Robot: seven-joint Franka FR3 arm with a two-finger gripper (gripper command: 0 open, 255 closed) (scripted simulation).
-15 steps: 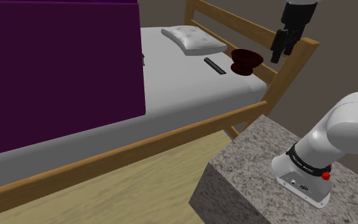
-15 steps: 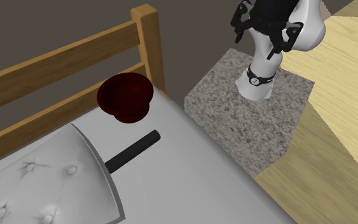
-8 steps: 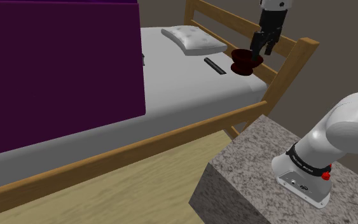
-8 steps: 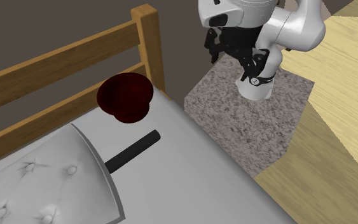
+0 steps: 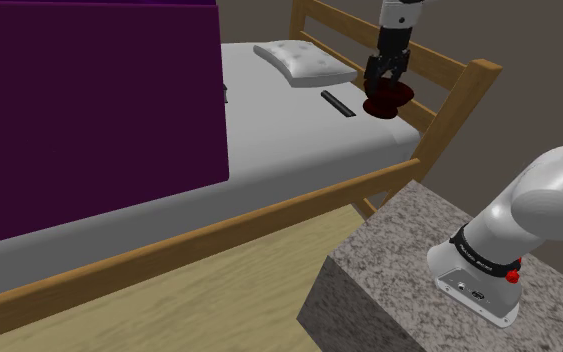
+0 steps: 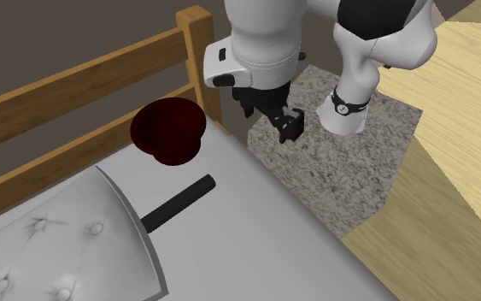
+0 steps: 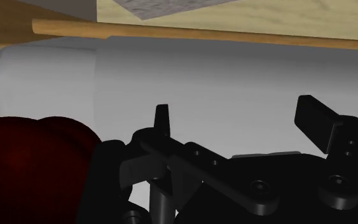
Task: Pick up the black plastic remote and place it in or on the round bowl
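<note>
Fig. layout: bowl (image 6: 168, 130) sits on mattress (image 6: 255, 239) in the corner by the end rails (image 6: 67, 103). Remote (image 6: 178, 203) lies flat on mattress betw. bowl & pillow (image 6: 59, 248), near both. Stand (image 6: 332, 180) rests on floor (image 6: 452, 197) off the bed, just past the corner post. Gripper (image 5: 383, 82) hangs over mattress beside bowl, on stand's side.

Reaching out from base (image 5: 477, 282) with arm (image 6: 264, 38) stretched and bent over toward dark red bowl (image 5: 389, 98). Holding wrist angled down, gripper (image 5: 383, 80) just above bowl, slightly to its side. Fingers (image 7: 163, 121) spread apart.
</note>
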